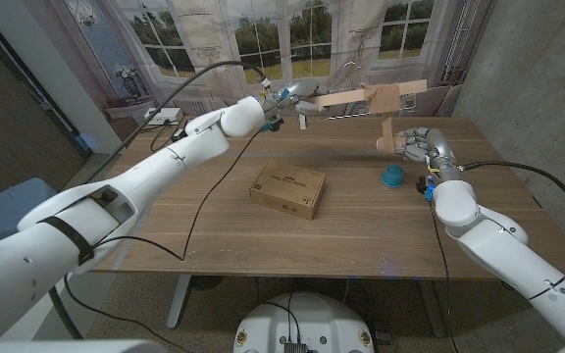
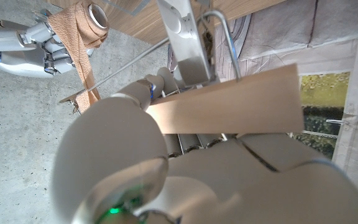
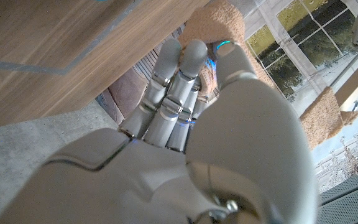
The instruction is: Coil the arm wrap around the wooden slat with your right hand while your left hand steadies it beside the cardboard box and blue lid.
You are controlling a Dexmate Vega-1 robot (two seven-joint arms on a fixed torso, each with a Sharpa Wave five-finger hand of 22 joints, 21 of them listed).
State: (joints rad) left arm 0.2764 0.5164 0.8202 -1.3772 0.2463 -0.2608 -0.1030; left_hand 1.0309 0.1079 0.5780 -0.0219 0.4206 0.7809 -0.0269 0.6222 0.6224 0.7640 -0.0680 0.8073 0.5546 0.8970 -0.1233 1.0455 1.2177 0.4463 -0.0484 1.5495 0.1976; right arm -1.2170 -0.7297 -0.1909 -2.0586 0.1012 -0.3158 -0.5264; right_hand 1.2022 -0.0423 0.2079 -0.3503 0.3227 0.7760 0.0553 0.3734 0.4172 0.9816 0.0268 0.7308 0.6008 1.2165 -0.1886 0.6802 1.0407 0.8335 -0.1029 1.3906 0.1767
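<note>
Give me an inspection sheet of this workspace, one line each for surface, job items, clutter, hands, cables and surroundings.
Surface: wooden table, bare apart from three items.
Job's things: slat held up in the air over the far edge; tan wrap partly coiled on it, a strip hanging down to the roll; box mid-table; blue lid to its right.
Clutter: white device with a cable at the far left corner.
Hands: left robot hand grips the slat's end; right robot hand holds the wrap roll.
Cables: black cables run along both arms, one looping across the table.
Surroundings: window-scene backdrop, grey wall on the right.
</note>
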